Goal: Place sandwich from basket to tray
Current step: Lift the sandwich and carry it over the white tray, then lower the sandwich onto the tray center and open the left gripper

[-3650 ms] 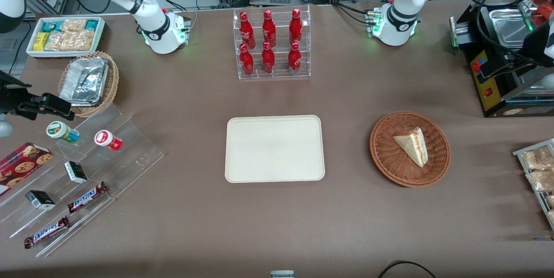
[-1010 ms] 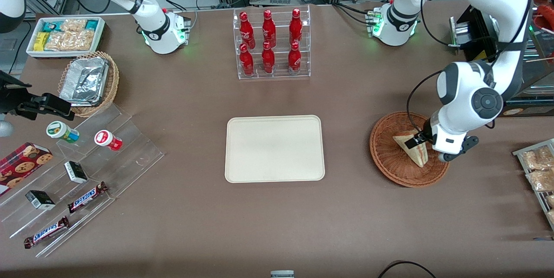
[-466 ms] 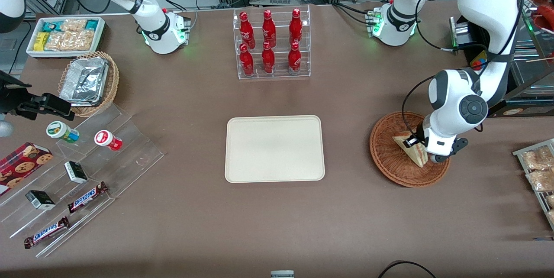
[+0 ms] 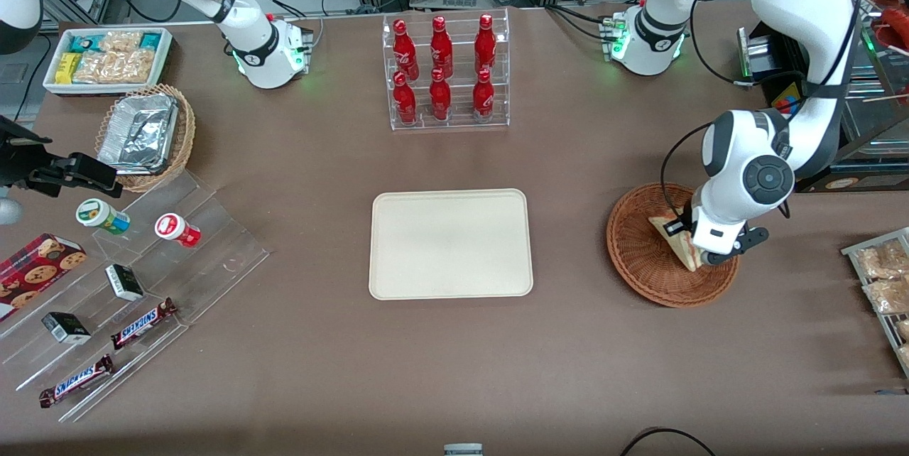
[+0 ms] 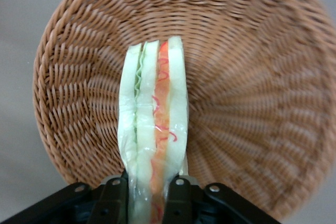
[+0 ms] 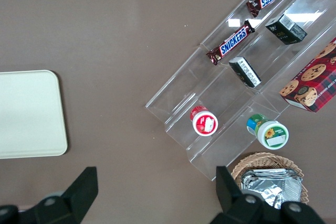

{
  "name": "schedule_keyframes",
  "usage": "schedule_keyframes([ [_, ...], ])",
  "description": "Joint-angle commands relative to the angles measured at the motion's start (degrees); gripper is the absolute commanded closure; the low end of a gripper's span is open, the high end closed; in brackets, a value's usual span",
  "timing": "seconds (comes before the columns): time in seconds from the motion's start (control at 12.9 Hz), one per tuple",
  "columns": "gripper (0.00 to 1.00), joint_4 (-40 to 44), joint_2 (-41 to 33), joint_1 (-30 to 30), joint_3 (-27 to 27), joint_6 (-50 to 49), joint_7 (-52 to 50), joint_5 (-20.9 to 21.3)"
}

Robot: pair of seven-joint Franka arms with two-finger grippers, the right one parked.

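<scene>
— Sandwich (image 5: 153, 145): where is it?

— In the basket (image 4: 643, 257), standing on edge with its layered cut face showing: pale bread outside, green filling on one side, red and pink on the other. It sits in the part of the basket toward the working arm's end of the table.

— And the gripper (image 5: 148, 195)?

— Down in the basket, pinching the sandwich. In the wrist view one black finger (image 5: 114, 199) presses each bread face near the wide end, and the plastic wrap bulges a little between them. In the front view the white wrist covers most of the wedge; only a strip of sandwich (image 4: 680, 241) shows beside the gripper (image 4: 687, 229).

— Is it lifted off the wicker?

— I cannot tell. The pointed end lies over the weave near the basket's middle, but contact is not clear.

— Where is the tray (image 4: 450, 243)?

— Flat on the brown table, well apart from the basket, toward the parked arm's end. It is cream, with rounded corners and a low rim. The right wrist view catches two corners of it (image 6: 31, 114).

— Anything close to it?

— A clear rack of red bottles (image 4: 445, 70) stands farther from the front camera than the tray.
</scene>
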Motion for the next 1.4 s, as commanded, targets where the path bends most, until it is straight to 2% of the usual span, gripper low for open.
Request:
schedule_keyframes([
  [0.0,1.0,4.08,-2.64,-3.48,-2.43,-7.48,0.09,1.0],
  [0.31,1.0,7.96,-1.85,-9.02,-6.39,-8.56,-0.09,0.04],
  [0.54,1.0,13.49,2.71,-15.43,-7.01,-8.65,-0.88,-0.23],
  [0.7,1.0,18.84,7.97,-19.74,-7.01,-8.82,-6.14,0.12],
  [1.09,1.0,30.1,18.17,-25.29,-7.1,-8.21,-6.77,-0.32],
  [1.32,1.0,32.49,21.61,-27.75,-7.01,-3.49,-6.86,-1.63],
])
